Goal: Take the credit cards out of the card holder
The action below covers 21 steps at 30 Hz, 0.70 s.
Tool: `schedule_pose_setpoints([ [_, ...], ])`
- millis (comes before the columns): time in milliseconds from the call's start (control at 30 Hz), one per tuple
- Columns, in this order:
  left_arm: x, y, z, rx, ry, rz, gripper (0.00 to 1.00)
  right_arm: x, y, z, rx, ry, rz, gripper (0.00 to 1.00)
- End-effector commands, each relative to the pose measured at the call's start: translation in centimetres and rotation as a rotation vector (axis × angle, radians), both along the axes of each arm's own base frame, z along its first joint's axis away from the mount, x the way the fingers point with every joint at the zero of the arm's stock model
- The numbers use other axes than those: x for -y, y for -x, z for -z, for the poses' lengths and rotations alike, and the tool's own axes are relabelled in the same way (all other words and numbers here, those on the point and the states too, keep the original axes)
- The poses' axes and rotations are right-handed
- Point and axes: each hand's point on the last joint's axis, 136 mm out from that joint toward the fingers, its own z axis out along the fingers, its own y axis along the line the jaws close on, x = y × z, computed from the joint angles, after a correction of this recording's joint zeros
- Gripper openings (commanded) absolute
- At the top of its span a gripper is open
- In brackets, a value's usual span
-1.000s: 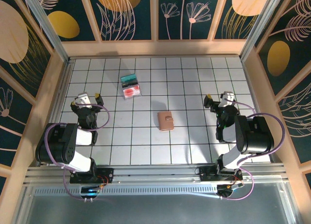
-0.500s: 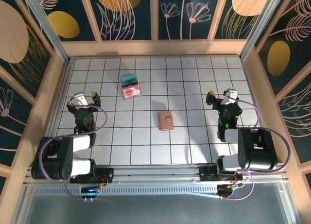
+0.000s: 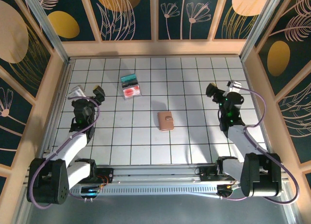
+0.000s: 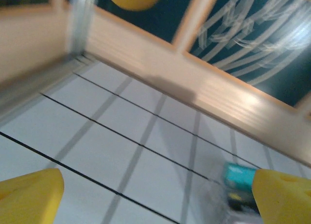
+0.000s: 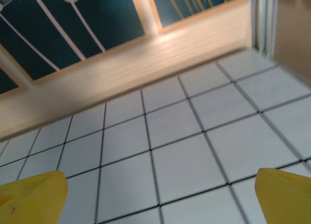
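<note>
Small tan-pink leather card holder (image 3: 165,121) lies closed at the centre of a white gridded table (image 3: 194,151); teal and red-and-white plastic credit cards (image 3: 130,86) sit at its 11 o'clock; left gripper (image 3: 88,92) at 9 o'clock, right gripper (image 3: 222,89) at 3 o'clock, both with jaws apart, empty

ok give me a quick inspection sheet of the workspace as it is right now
surface: white gridded table, flat, walled in on three sides.
job's things: card holder lies closed mid-table; credit cards, one teal and one red-and-white, lie together further back and to the left, apart from it.
clutter: nothing seen.
grippers: left gripper open, empty, near the left wall; right gripper open, empty, right of the holder.
cables: purple cables loop along both arms, away from the job's things.
surroundings: wooden-framed walls with dark floral panels.
</note>
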Motion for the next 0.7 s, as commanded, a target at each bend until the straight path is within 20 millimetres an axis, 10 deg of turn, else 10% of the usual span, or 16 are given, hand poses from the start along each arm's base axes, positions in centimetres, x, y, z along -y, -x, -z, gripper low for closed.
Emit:
schedule_pose_setpoints([
  [0, 4.2, 1.0, 1.2, -0.083, 0.094, 0.115, 0.99, -2.1, 1.5, 2.0, -0.166, -0.045, -0.001, 0.99],
  [267, 10.4, 3.1, 2.6, -0.147, 0.087, 0.207, 0.99, -9.7, 3.5, 4.9, -0.422, -0.068, -0.146, 0.99],
  [667, 10.3, 1.7, 4.8, -0.239, 0.117, 0.109, 0.99, -21.1, 9.5, 12.2, -0.841, -0.019, -0.314, 0.99],
])
